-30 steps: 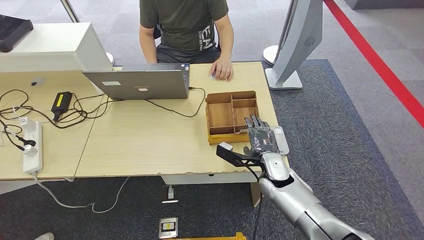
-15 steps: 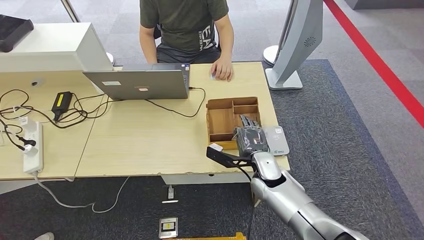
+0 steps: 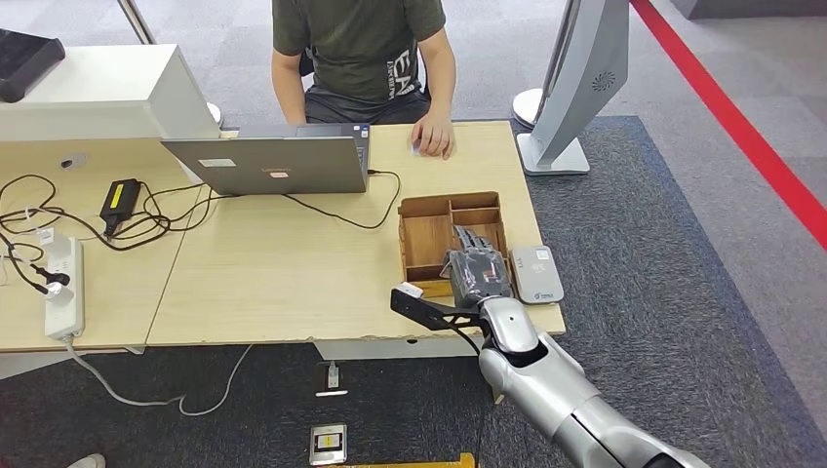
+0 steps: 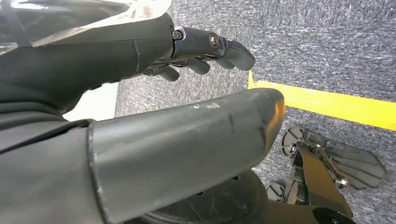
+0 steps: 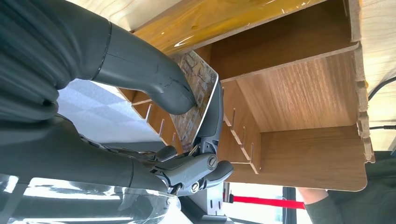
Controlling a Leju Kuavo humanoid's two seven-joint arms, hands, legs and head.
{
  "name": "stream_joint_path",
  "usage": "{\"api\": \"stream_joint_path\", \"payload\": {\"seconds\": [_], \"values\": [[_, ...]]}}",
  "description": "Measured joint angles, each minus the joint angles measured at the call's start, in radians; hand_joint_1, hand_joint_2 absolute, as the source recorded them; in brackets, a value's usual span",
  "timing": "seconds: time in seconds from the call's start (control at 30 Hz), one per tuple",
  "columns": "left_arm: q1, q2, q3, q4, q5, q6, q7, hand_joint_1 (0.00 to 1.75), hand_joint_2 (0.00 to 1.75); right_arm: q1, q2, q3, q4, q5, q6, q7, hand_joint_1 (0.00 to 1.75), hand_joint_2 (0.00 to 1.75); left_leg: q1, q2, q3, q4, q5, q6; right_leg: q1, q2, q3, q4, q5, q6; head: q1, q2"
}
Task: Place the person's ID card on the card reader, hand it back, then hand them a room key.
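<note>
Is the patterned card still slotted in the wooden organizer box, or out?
In. The patterned card stands among the wooden organizer box dividers, pinched by the right robot hand.

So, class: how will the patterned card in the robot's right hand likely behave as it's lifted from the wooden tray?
The card looks thin, flat and unbent, so probably stiff and light. Pinched only between thumb and fingers of the right hand, it could slip or catch on the wooden tray dividers.
</note>
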State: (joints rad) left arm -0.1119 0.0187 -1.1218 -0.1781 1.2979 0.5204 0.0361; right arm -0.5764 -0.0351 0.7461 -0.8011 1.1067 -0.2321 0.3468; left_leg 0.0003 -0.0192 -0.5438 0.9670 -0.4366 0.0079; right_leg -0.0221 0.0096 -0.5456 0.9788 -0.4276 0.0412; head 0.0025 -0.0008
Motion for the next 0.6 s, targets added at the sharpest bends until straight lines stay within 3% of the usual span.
{"api": "stream_joint_path", "payload": {"seconds": [0.43, 0.6], "values": [[0.000, 0.000, -0.013, 0.000, -0.021, -0.009, -0.007, 0.00, 0.00, 0.013, -0.002, 0.005, 0.001, -0.024, -0.054, 0.011, 1.75, 1.75, 0.000, 0.000, 0.001, 0.000, 0.000, 0.000, 0.000, 0.000, 0.000, 0.000, 0.000, 0.000, 0.000, 0.000], [0.000, 0.000, -0.017, 0.000, -0.017, -0.006, -0.017, 0.00, 0.00, 0.011, -0.013, 0.011, -0.045, 0.064, -0.038, 0.046, 1.75, 1.75, 0.000, 0.000, 0.000, 0.000, 0.000, 0.000, 0.000, 0.000, 0.000, 0.000, 0.000, 0.000, 0.000, 0.000]]}}
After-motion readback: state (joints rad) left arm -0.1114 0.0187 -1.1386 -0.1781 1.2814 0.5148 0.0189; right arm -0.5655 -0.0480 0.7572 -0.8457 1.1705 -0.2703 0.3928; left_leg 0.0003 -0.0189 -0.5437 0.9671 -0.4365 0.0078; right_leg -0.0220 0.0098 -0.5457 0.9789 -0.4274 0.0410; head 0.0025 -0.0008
